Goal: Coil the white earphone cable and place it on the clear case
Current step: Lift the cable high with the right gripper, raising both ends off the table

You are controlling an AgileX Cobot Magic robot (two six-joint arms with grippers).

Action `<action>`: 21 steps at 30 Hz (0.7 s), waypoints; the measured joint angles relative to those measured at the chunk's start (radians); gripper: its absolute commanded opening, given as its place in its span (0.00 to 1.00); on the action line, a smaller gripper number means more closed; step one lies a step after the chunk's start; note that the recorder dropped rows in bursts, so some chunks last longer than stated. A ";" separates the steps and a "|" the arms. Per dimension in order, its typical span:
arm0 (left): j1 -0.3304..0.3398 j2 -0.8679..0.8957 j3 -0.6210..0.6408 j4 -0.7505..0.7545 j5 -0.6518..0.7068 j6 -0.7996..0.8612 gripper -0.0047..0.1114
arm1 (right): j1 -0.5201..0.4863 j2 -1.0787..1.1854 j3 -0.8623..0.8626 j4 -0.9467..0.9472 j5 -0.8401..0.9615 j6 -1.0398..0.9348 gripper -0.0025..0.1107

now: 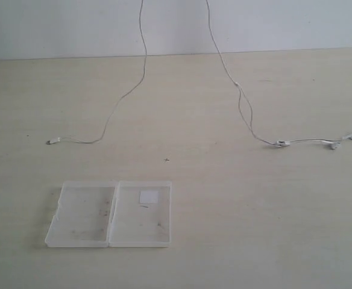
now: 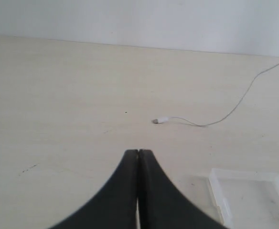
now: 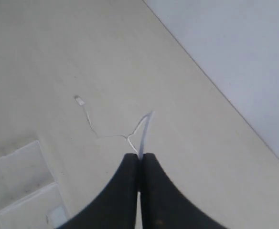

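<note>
Your left gripper (image 2: 138, 152) has its jaws pressed together, and nothing shows between them in the left wrist view. Your right gripper (image 3: 140, 155) is also closed. A thin white strand of the white earphone cable (image 3: 145, 129) runs right into its tips, so those jaws are pinching the wire. Neither gripper shows in the exterior view.

In that view the white earphone cable (image 1: 146, 60) comes down from above the top edge as two separate strands, well apart, in front of the pale wall (image 1: 254, 24). The left strand curves down onto the desk (image 1: 224, 253) and ends at the plug (image 1: 50, 142), which lies flat at the far left. The right strand drops to the desk on the right and runs to the inline piece (image 1: 280, 143). From there it goes further right to the earbuds (image 1: 333, 144), which lie close together near the right edge.

The clear case (image 1: 79, 211) sits open on the near left of the desk, with both halves flat and side by side. The right half holds a small white label (image 1: 147, 195). No part of the cable touches the case. The plug lies on the far side of it, apart from it, and the earbuds are well off to the right.

From your left wrist camera the plug (image 2: 157, 120) lies on the desk beyond the closed tips, and a corner of the case (image 2: 244, 191) shows beside them.
</note>
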 measured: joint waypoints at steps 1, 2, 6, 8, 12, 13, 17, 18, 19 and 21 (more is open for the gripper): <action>0.000 0.000 0.000 0.000 0.000 0.000 0.04 | 0.000 -0.002 -0.002 0.014 0.000 0.004 0.02; 0.000 0.000 0.000 0.000 0.000 0.000 0.04 | 0.000 -0.002 -0.003 0.024 -0.003 0.009 0.02; 0.000 0.000 0.000 0.000 0.000 0.000 0.04 | 0.000 -0.002 -0.004 0.031 -0.011 0.020 0.02; 0.000 0.000 0.000 0.000 0.000 0.000 0.04 | 0.000 -0.002 -0.012 0.031 -0.009 0.022 0.02; 0.000 0.000 0.000 0.000 0.000 0.000 0.04 | 0.000 -0.004 -0.063 0.034 -0.003 0.039 0.02; 0.000 0.000 0.000 0.000 0.000 0.000 0.04 | 0.000 -0.006 -0.072 0.036 -0.006 0.043 0.02; 0.000 0.000 0.000 0.000 0.000 0.000 0.04 | 0.000 -0.014 -0.087 0.083 -0.057 0.054 0.02; 0.000 0.000 0.000 0.000 0.000 0.000 0.04 | 0.000 -0.014 -0.087 0.119 -0.078 0.056 0.02; 0.000 0.000 0.000 0.000 0.000 0.000 0.04 | 0.000 -0.014 -0.087 0.146 -0.101 0.054 0.02; 0.000 0.000 0.000 0.000 0.000 0.000 0.04 | 0.000 -0.014 -0.085 0.196 -0.144 0.052 0.02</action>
